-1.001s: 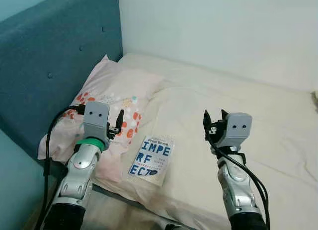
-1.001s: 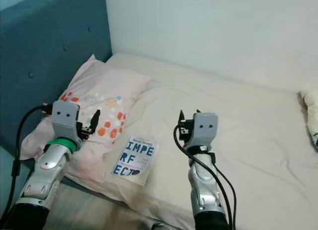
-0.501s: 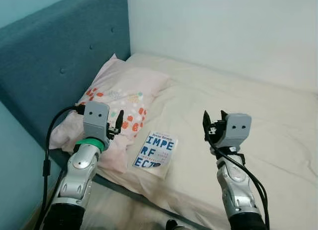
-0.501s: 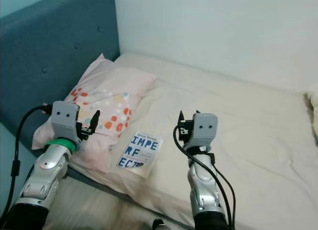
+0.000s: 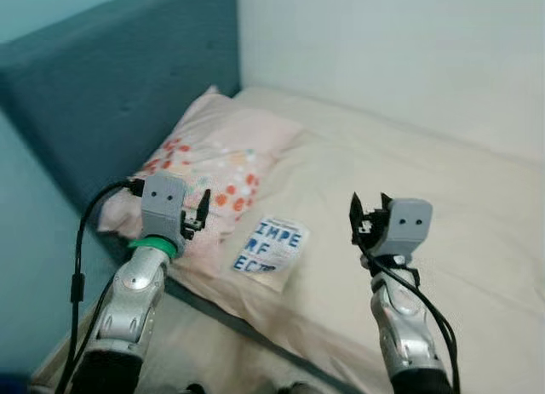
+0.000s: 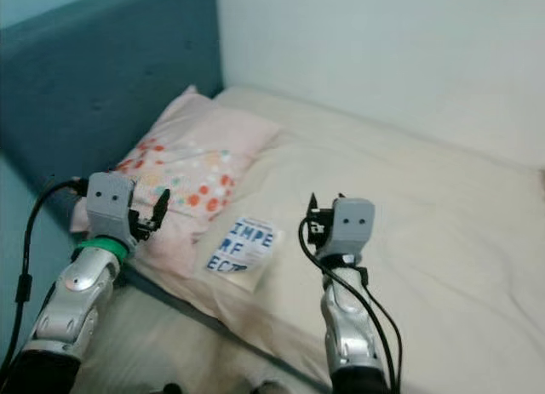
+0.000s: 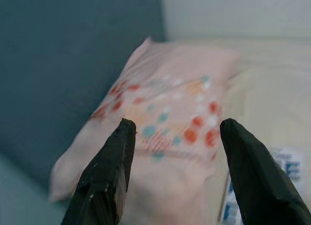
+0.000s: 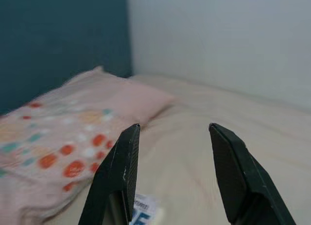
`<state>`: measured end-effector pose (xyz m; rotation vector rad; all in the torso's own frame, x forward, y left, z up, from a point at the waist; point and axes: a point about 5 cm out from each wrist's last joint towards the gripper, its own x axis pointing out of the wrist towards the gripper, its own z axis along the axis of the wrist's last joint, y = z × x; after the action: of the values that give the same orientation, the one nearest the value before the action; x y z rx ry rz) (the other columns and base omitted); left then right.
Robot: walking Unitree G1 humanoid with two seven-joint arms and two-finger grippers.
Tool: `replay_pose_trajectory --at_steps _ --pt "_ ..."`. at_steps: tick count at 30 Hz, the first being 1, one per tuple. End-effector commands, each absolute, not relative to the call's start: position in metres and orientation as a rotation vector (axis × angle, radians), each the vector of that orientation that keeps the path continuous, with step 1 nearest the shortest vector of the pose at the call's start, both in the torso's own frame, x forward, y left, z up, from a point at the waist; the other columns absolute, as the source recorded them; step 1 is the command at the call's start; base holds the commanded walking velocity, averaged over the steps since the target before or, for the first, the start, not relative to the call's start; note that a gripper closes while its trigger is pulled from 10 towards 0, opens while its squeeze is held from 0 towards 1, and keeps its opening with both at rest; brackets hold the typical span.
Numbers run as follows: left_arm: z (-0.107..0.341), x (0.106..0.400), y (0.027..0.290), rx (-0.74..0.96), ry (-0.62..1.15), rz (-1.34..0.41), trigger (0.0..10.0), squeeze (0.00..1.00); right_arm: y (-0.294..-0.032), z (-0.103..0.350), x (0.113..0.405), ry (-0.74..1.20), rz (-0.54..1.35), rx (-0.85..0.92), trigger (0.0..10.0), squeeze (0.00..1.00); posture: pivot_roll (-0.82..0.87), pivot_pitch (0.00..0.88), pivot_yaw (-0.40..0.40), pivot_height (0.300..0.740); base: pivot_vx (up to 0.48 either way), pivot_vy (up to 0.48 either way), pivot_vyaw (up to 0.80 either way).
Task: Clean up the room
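Flat rectangular book point(image 5: 270, 243) near bed point(image 5: 443, 190) front edge, beside soft dotted pillow point(image 5: 213, 164), padded teal headboard point(image 5: 102, 96), left gripper point(image 7: 177, 137) and right gripper point(image 8: 172, 142) raised, jaws spread, empty

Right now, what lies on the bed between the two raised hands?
A white book with blue letters lies there on the cream sheet, beside the dotted pink pillow, in both eye views.

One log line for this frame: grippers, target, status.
left gripper open, empty | right gripper open, empty | book on bed beside pillow | ungrasped
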<state>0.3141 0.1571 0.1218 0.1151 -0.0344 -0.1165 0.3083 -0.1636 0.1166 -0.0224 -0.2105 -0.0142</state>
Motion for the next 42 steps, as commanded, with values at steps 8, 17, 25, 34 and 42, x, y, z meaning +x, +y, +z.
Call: replay_pose_trajectory --at_steps 8,17,25,34,42 --pt "0.1219 0.3145 0.1564 0.116 -0.030 -0.122 10.0 0.00 -0.1666 0.1099 0.3053 -0.190 -0.029 -0.019 10.0 0.00 -0.02 0.020 0.033 0.740 -0.379 0.000 0.00" --pt "0.1220 0.3148 0.1567 0.117 -0.028 -0.122 10.0 0.00 -0.1666 0.1098 0.3058 -0.190 -0.028 -0.018 10.0 0.00 -0.02 0.018 0.033 0.740 -0.372 0.000 0.00" --pt "0.1218 0.3150 0.1570 0.118 -0.028 -0.123 10.0 0.00 -0.1659 0.1101 0.3062 -0.191 -0.026 -0.011 10.0 0.00 -0.02 0.014 0.034 0.740 -0.353 0.000 0.00" --pt "0.1223 0.3154 0.1559 0.120 -0.027 -0.131 10.0 0.00 -0.1665 0.1095 0.3073 -0.182 -0.030 0.002 10.0 0.00 -0.02 0.012 0.035 0.740 -0.071 0.000 -0.62" --pt "0.1225 0.3159 0.1542 0.123 -0.024 -0.139 10.0 0.00 -0.1671 0.1095 0.3081 -0.179 -0.031 0.004 10.0 0.00 -0.02 0.010 0.035 0.740 0.000 0.000 -0.80"
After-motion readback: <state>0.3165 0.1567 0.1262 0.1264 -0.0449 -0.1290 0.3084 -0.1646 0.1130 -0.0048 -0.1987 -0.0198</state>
